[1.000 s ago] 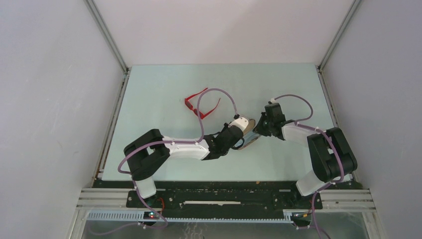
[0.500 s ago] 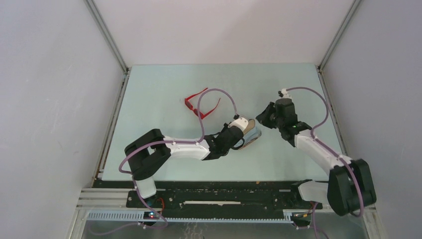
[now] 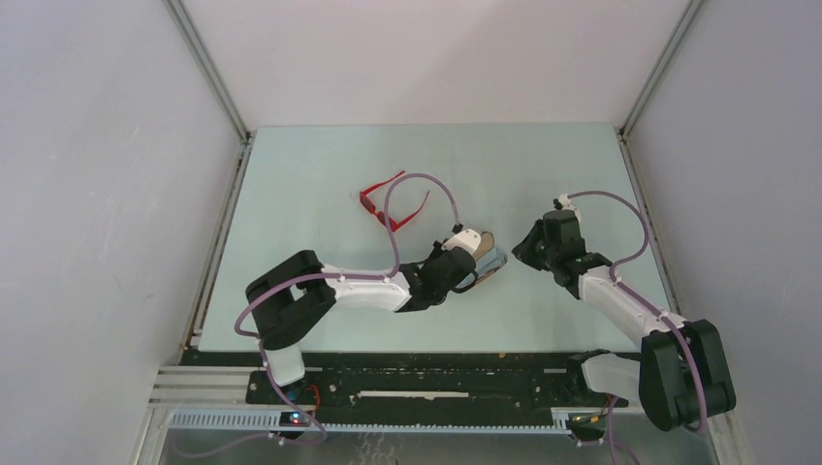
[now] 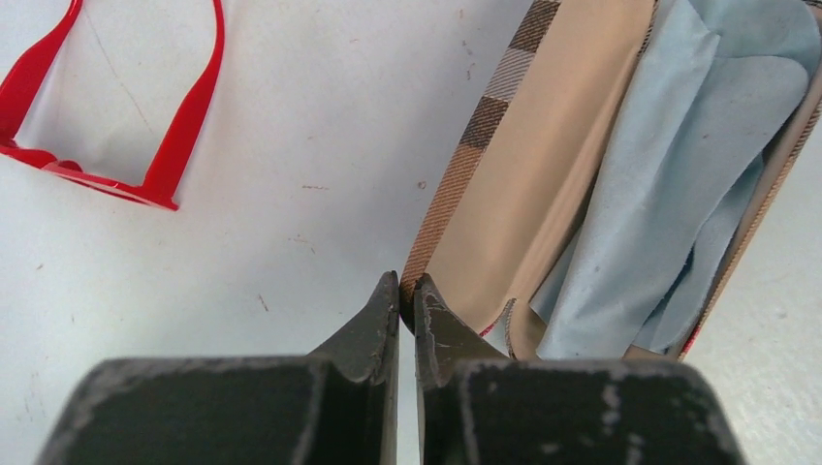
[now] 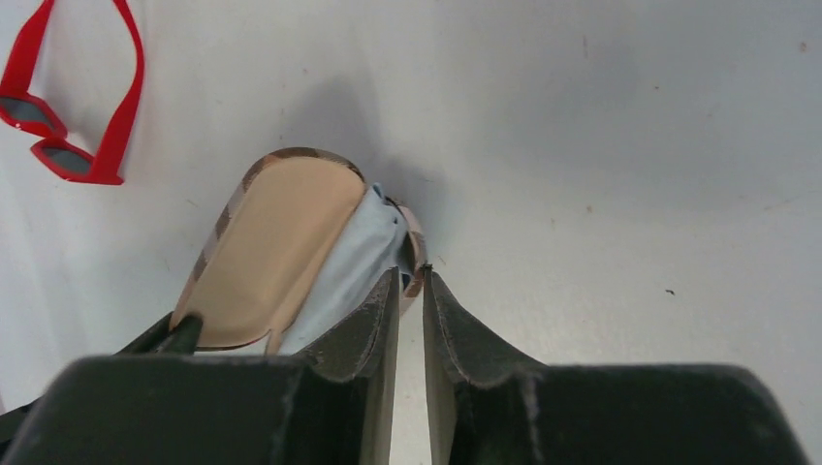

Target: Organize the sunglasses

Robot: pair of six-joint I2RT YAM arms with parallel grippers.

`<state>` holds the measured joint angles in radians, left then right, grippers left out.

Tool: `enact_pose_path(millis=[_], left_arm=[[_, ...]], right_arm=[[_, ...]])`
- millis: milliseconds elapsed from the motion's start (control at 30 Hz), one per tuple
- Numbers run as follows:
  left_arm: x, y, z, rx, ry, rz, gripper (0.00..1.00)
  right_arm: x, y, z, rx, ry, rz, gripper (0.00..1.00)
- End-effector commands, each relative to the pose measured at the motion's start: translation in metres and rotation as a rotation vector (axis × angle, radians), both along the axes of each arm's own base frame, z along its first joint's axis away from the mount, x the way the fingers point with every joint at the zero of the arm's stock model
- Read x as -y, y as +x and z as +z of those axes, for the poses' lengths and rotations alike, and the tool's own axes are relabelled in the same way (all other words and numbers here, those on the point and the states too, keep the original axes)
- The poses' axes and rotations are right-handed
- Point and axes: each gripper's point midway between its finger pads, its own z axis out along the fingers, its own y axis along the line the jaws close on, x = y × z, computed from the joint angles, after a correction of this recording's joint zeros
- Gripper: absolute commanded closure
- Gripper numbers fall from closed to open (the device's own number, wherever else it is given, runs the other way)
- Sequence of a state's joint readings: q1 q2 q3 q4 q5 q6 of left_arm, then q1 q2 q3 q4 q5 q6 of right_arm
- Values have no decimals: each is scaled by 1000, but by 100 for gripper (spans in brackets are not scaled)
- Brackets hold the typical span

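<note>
The red sunglasses (image 3: 388, 205) lie unfolded on the table's left-centre, apart from both grippers; they also show in the left wrist view (image 4: 107, 184) and the right wrist view (image 5: 73, 155). The brown plaid case (image 3: 490, 260) lies open, showing its tan lining (image 4: 523, 194) and a pale blue cloth (image 4: 669, 194) inside. My left gripper (image 4: 407, 291) is shut on the case's plaid rim. My right gripper (image 5: 410, 281) hovers just right of the case (image 5: 276, 242). Its jaws stand a narrow gap apart with nothing between them.
Metal rails run along the left edge (image 3: 218, 242) and the right edge (image 3: 645, 203) of the pale table. White walls close in both sides and the back. The left arm's purple cable (image 3: 426, 184) loops over the sunglasses' near side.
My right gripper has risen away from the case's right end and drawn back slightly to the right, its jaws parting slightly. The left gripper and the sunglasses have not moved.
</note>
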<state>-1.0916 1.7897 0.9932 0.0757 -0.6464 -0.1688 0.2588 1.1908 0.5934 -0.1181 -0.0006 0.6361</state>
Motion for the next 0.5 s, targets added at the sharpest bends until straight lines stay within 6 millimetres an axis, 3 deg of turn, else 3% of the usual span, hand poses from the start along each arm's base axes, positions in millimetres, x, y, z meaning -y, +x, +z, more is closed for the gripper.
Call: enact_pose_path(millis=[0,133,167,267,467], left_arm=[[-2,5,12,15,3,85,100],[0,1,10,-20,2,84,87],[1,0,10,-25,-5,88,78],[2,-2,12,-39,-27,83,62],[10,-6,30,-51,-75,42,56]], right_arm=[[10,5,9,29,-11,-41,77],[11,5,8,26,-13,-40,77],[12,4,8,26,-13,-40,77],[13,4,10,29,-12,-49,77],[19,2,20,53,-17,-75,77]])
